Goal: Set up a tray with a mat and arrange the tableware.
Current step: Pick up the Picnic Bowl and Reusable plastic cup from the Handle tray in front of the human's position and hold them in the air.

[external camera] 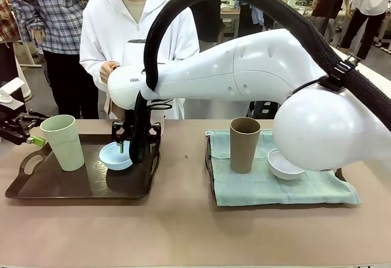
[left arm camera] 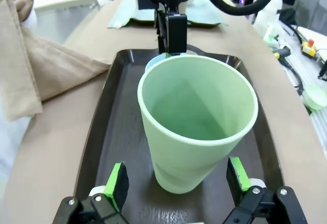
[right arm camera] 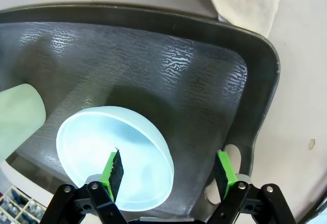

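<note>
Right arm (external camera: 305,127): its bulky elbow sits closest to the front camera; the arm reaches across the middle to the dark brown tray (external camera: 79,185) on the robot's left.
Right gripper (right arm camera: 168,169): spread, one pad inside the light blue bowl (right arm camera: 92,147) and the other outside its rim, clamping nothing.
Left gripper (left arm camera: 178,180): spread, a green pad on either side of the pale green tumbler (left arm camera: 199,132) well above its base, apparently not touching it.
Where the tableware is: bowl and green tumbler stand on the bare tray; the brown tumbler (external camera: 244,146) and white bowl (external camera: 284,167) stand on the pale green mat (external camera: 275,188), which lies on a second tray (external camera: 209,158).
Step in hand: probably gripping the two pieces on the bare tray, though setting them down would look the same.
Next move calls for: pinching the bowl's thin wall squarely, then lifting without tipping it.
Count: two tumblers, two bowls, two trays, one mat.
</note>
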You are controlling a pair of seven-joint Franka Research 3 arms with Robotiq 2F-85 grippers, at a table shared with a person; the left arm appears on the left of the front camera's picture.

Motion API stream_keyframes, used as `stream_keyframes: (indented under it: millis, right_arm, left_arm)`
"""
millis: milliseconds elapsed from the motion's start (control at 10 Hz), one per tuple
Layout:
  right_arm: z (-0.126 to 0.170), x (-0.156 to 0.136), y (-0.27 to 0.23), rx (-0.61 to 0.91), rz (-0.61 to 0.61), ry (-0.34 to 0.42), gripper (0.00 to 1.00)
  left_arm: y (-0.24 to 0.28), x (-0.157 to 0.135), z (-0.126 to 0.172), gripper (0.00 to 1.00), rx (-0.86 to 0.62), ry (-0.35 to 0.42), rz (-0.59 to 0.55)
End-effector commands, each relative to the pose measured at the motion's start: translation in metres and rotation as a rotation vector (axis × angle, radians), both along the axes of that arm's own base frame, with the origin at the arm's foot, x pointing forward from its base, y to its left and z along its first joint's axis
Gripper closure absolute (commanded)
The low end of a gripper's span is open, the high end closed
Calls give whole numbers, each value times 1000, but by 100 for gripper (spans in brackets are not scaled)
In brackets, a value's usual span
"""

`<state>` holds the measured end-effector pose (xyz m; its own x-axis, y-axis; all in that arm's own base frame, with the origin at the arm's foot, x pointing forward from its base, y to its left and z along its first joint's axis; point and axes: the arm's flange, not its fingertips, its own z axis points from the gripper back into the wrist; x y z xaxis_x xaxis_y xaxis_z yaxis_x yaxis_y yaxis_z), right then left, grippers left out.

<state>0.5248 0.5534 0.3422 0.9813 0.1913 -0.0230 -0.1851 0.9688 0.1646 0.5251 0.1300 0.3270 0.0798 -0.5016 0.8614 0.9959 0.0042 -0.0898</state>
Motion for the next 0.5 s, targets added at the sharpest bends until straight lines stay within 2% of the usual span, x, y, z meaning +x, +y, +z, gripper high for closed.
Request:
stream_keyframes:
  millis: [0, 400]
  right_arm:
    - [4, 9, 7, -6, 19, 5, 8]
    - [3, 10, 7, -3, 19, 6, 8]
  left_arm:
    - [-5, 6, -2, 0, -10, 0, 27]
    - [-12, 7, -13, 0, -5, 21, -15]
